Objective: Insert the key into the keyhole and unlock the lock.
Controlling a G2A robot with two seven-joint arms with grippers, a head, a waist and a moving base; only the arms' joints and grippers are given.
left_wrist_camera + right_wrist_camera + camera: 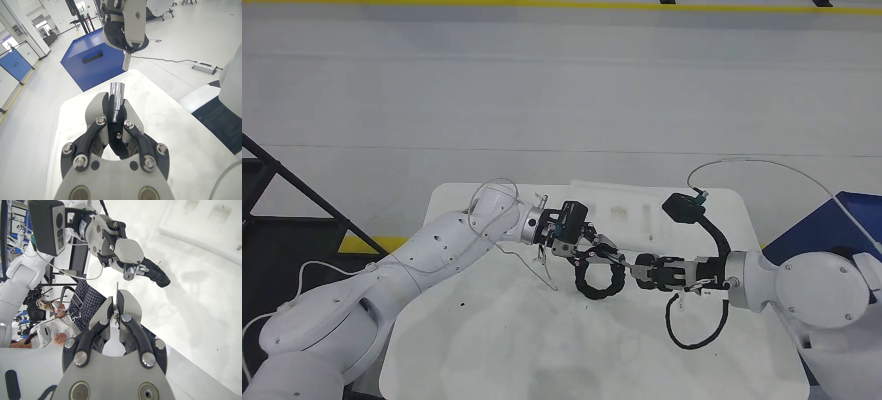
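Where the two arms meet above the middle of the white table (pixel 542 345), the left gripper (pixel 114 103) is clamped on the chrome barrel of the cable lock (pixel 117 92). Its two fingers press on the barrel's sides, and the barrel's end stands out past the fingertips. The lock's black cable (pixel 597 284) hangs from it in a loop, which in the top view lies between the two grippers; whether the loop touches the table I cannot tell. The keyhole (pixel 128 276) sits in the barrel's round end face and faces the right arm. The right gripper (pixel 117 297) is closed on the key (pixel 126 61), pinching its bow between the pads (from its own wrist camera the blade shows edge-on, as a thin strip), so that the blade sticks out beyond the fingertips toward the lock. The key's tip is near the barrel's end but apart from it, outside the keyhole, with a gap showing between them in the left wrist view. Lock and key are both held off the table. Behind the grippers, toward the table's far edge, lies a white foam tray (pixel 614 208) with recesses in it. On the floor beyond the table, on the right arm's side, stands a blue cabinet (pixel 90 60) with a black handle.
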